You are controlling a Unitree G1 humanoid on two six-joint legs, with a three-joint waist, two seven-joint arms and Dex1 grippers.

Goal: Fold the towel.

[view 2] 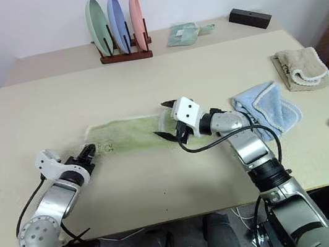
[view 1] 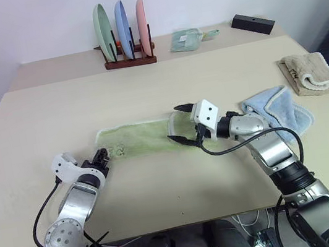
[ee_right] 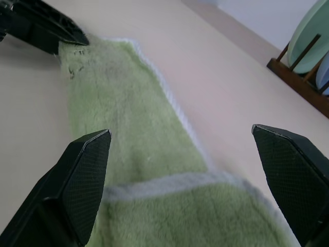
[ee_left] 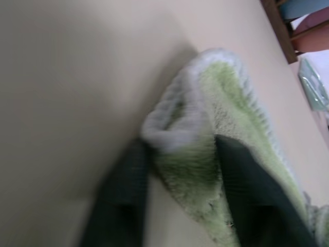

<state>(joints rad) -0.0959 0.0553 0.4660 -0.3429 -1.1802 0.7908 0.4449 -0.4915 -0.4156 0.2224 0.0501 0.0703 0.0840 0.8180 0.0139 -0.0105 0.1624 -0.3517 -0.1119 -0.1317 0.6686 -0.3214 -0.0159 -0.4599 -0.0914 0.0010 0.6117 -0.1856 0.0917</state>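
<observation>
Light green towel [view 1: 145, 137] with white edging – neighbours [view 1: 278, 108] light blue, beige [view 1: 308, 73]

The beige desk [view 1: 147, 95] carries the light green towel [view 1: 142, 138] near its middle, a light blue towel [view 1: 278, 108] beside it, a beige towel [view 1: 308, 74] by the right edge, a plate rack [view 1: 130, 61], a small packet [view 1: 186, 40] and a black box [view 1: 252, 23] at the back.

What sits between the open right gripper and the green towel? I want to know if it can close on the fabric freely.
Nothing visible does. The right gripper hangs open directly over the towel, with bare fabric between its fingers. The left gripper is closing on the far end.
</observation>
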